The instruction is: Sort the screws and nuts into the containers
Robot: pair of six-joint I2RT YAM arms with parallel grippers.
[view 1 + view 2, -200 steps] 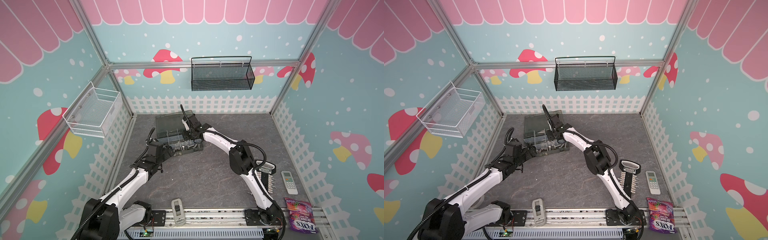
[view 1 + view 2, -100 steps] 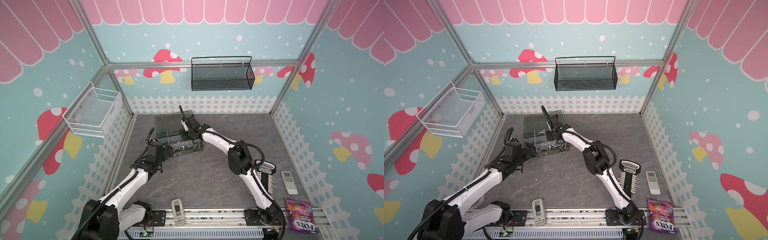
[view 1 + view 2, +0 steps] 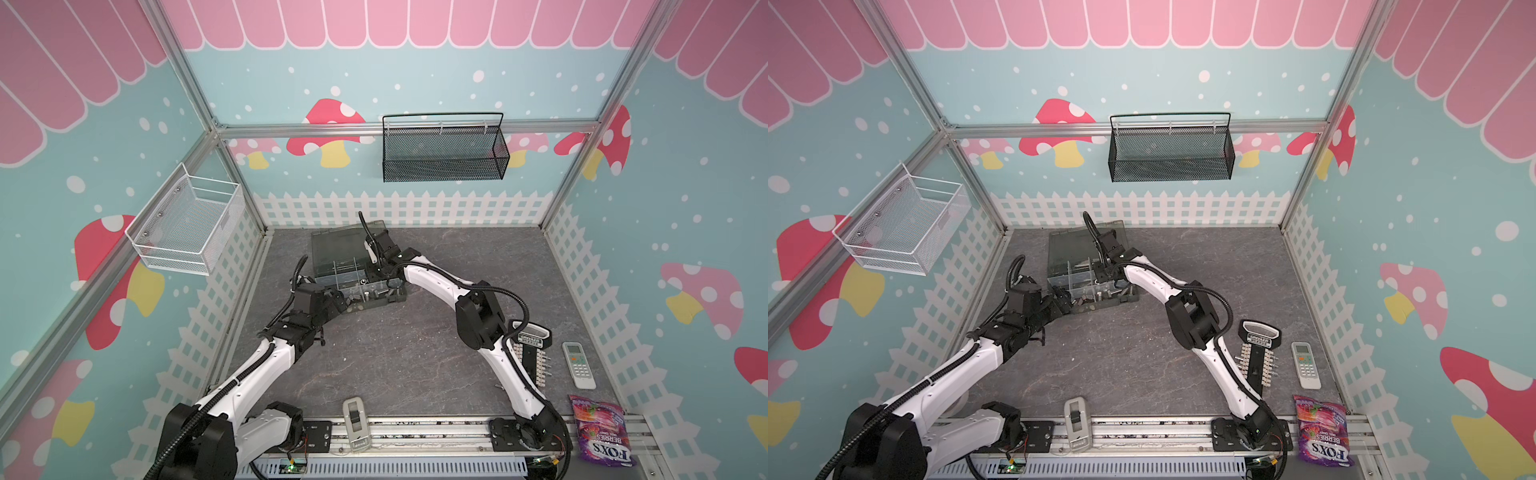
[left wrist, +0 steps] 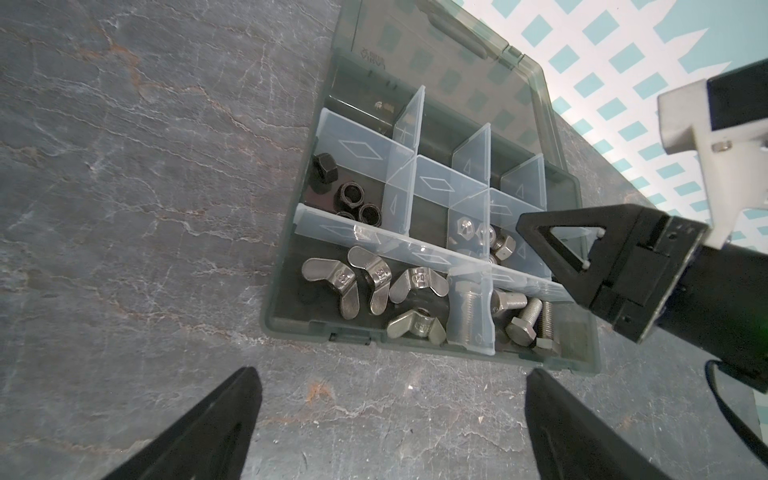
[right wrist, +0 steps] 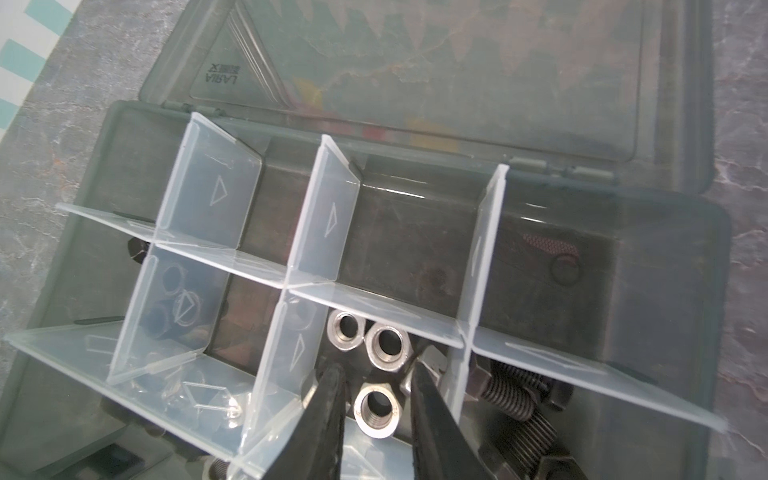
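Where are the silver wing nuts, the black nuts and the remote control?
silver wing nuts (image 4: 338, 280): left wrist view, on one nut's hub.
black nuts (image 4: 352, 195): left wrist view, on one nut's rim.
remote control (image 3: 578, 365): in a top view, on its keypad.

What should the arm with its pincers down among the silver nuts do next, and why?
Probably lift the right gripper straight up out of that compartment. Its jaws stand a little apart and a silver nut lies loose between them, beside two more, so the drop looks done. The left gripper hovers open outside the organizer box.
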